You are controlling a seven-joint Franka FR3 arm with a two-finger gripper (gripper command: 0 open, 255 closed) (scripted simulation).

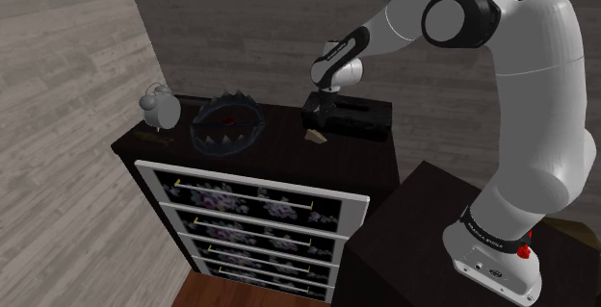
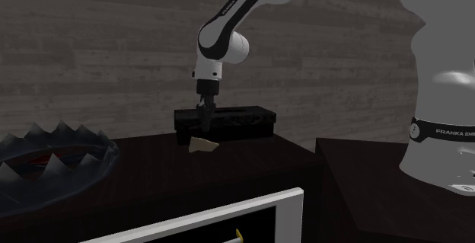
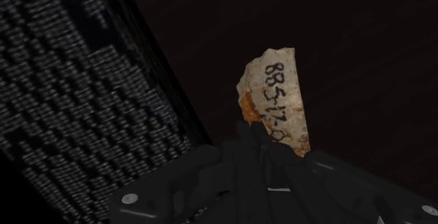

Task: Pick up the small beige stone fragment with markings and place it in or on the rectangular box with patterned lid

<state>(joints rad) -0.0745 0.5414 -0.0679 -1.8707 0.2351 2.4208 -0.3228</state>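
Stone fragment (image 3: 275,96) with inked markings sits just below the gripper (image 2: 203,127), spread or closed I cannot tell; grasping seems in hand, then lifting onto the patterned box (image 2: 236,119) beside it.

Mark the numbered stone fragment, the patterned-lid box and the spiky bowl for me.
stone fragment (image 3: 277,96), wrist view, on its inked, numbered face.
patterned-lid box (image 2: 243,127), second exterior view, on its front side.
spiky bowl (image 2: 76,171), second exterior view, on its outer wall.
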